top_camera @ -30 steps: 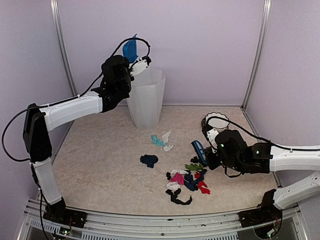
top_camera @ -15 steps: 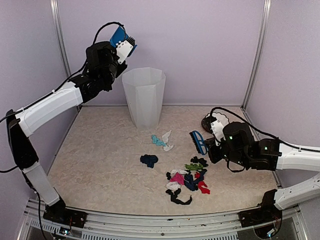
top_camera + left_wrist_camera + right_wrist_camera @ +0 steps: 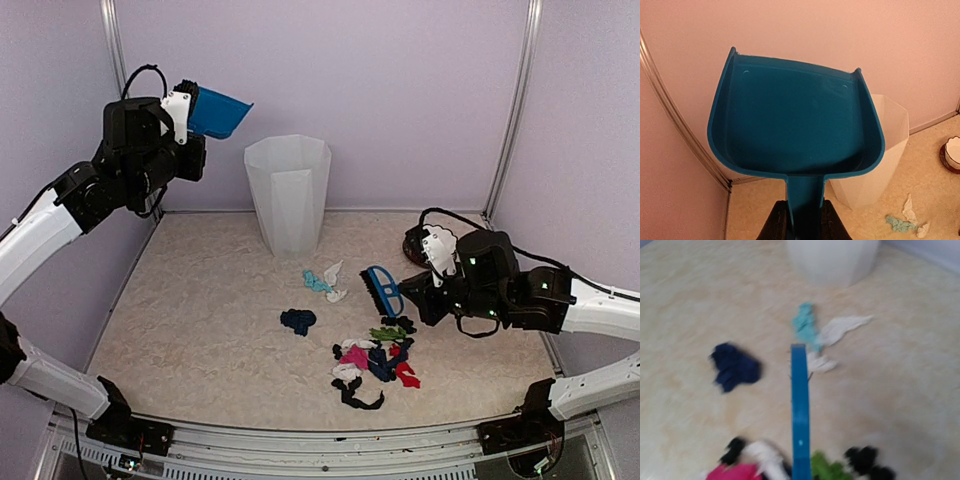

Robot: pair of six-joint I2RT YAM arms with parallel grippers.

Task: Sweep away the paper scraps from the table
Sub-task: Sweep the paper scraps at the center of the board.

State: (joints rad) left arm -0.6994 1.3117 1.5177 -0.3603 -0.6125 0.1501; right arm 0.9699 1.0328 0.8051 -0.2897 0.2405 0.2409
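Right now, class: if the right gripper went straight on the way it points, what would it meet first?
The right gripper, shut on the blue brush, points at the teal paper scrap, probably met first; the white bin stands beyond. Height is unclear.

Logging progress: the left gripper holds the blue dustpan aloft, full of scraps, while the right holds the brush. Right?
Not quite: the left wrist view shows the dustpan empty. The left gripper does hold it aloft, and the right gripper holds the brush.

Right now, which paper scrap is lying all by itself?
The dark blue scrap: it touches nothing, while the teal and white scraps bunch together and the rest form one colourful heap.
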